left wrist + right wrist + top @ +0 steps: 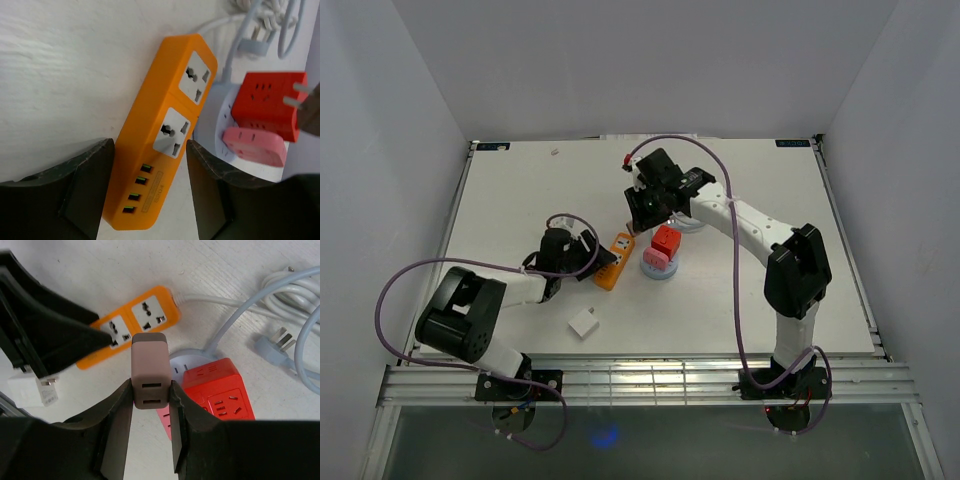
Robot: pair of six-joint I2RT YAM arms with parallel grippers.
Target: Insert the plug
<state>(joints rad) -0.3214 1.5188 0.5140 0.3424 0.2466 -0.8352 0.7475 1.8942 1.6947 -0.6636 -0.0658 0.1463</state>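
Observation:
My right gripper (150, 390) is shut on a taupe charger plug (149, 372), held in the air above the table between the orange power strip (145, 315) and the red cube adapter (220, 390). Its metal prongs (301, 95) show at the right edge of the left wrist view. The strip (617, 258) lies flat with two white sockets and several USB ports. My left gripper (150, 146) is open, with one jaw on each side of the strip's USB end (145, 190).
The red cube (666, 240) and a pink adapter (656, 260) sit on a round pale-blue socket base (661, 272) right of the strip. A white charger (584, 323) lies near the front. A coiled white cable (280, 295) with its plug (272, 345) lies behind.

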